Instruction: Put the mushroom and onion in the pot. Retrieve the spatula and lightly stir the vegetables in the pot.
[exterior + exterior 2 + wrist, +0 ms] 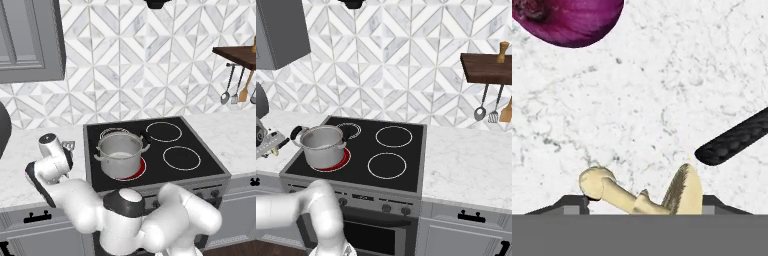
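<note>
The pale tan mushroom lies on its side on the marble counter, right between the two fingertips of my gripper. The jaws stand open, one tip close to the stem end and one close to the cap. The purple-red onion rests on the counter further ahead, at the hand view's top left. The black handle end of the spatula lies to the right of the mushroom. The steel pot sits on the stove's front left burner, which glows red. My hand is low over the counter left of the stove.
The black stovetop has three more burners, all bare. A wooden shelf at the right wall carries a hanging ladle, a small metal turner and an orange wooden spatula. A grey wall cabinet hangs above the left counter.
</note>
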